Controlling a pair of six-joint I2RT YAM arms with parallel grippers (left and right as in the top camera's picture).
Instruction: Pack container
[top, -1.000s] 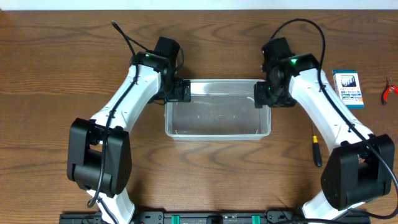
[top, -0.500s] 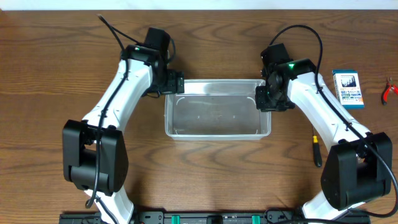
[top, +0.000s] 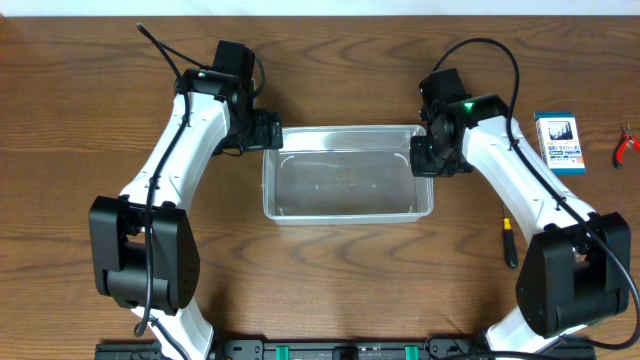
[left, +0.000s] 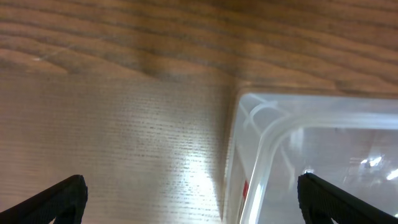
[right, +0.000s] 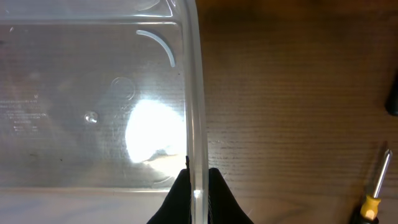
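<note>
Container (right: 74, 74) rim — right gripper (right: 198, 182) tips cropped

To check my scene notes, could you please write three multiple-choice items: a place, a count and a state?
1. Relative to the container, where is the box? A. inside B. to its right C. to its left
2. How many things lie in the container? A. none B. two C. four
3. The right gripper is: A. open, touching nothing B. holding the box C. shut on the container's rim
Answers: B, overhead it sits off to the right; A, its floor is bare; C, the right wrist view shows it pinching the rim.
</note>
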